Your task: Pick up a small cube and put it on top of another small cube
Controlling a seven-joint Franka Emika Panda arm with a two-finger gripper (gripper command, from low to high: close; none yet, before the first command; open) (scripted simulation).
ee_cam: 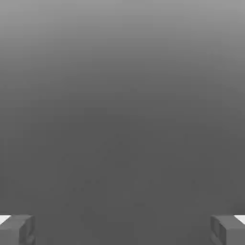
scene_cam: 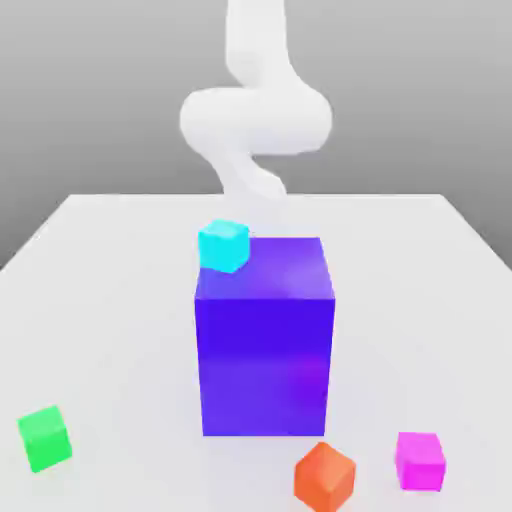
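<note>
Tabletop [scene_cam: 110, 300], pale and white, spreads beneath grey backdrop; my gripper [ee_cam: 122, 229] spreads wide on nothing.

A big block [scene_cam: 265, 340] stands mid-table [scene_cam: 110, 270] (arm [scene_cam: 255, 120] behind it), with three small cubes [scene_cam: 325, 476] before it.

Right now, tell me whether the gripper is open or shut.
Open. In the hand view the gripper has its two fingertips at opposite edges of the picture, with a wide gap and nothing between them.
</note>
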